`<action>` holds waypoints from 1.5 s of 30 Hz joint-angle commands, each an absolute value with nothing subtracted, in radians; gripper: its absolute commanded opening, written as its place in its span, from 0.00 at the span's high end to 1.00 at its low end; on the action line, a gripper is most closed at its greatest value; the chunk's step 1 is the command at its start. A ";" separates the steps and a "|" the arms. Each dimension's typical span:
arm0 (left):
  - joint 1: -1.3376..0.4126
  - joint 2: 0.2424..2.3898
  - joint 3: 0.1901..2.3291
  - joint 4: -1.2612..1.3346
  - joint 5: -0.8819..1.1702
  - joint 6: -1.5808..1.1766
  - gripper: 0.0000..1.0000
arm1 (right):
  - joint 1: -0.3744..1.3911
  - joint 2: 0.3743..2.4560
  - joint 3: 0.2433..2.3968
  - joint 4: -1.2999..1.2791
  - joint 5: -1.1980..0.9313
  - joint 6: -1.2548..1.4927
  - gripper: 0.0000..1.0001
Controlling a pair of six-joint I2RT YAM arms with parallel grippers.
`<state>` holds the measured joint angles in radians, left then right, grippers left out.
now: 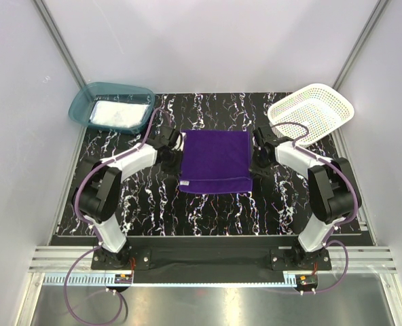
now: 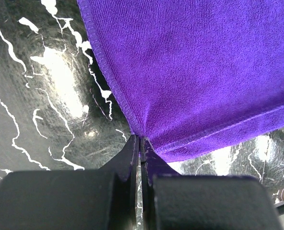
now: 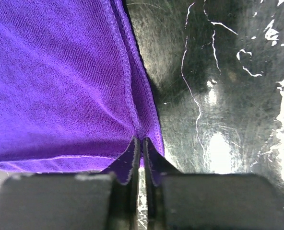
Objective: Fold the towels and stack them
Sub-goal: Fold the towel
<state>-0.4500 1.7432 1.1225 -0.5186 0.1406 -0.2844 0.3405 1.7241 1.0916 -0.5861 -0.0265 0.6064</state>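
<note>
While both arms reach in from either side, the overhead view has the purple towel (image 1: 216,161) lying flat in the middle of the black marbled table (image 1: 153,207). It is squared into a neat rectangle with a thicker lip along its near edge, so I'd judge a first fold is made. The left gripper (image 1: 173,146) sits at its left edge and the right gripper (image 1: 259,155) at its right. A white towel (image 1: 121,113) waits in the teal bin (image 1: 81,109) at the far left, with a white mesh basket (image 1: 313,112) at the far right. No stack exists yet and I see no third towel, so most of the job remains. From the left wrist, the claw is pressed together, pinching a corner where two hemmed layers meet. From the right wrist it is the same: the claw is nipped tight on the doubled edge, the plush pile smooth with faint creases fanning from the pinch.
</note>
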 commanded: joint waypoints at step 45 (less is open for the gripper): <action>-0.532 1.460 0.773 -0.403 0.336 -0.419 1.00 | 0.351 1.466 0.787 -0.529 -0.187 0.523 1.00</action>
<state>-0.5259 1.4685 0.7647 -0.5014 0.3042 -0.3988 0.3443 1.4624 0.7765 -0.6109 -0.1955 0.5121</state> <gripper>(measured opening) 0.012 0.011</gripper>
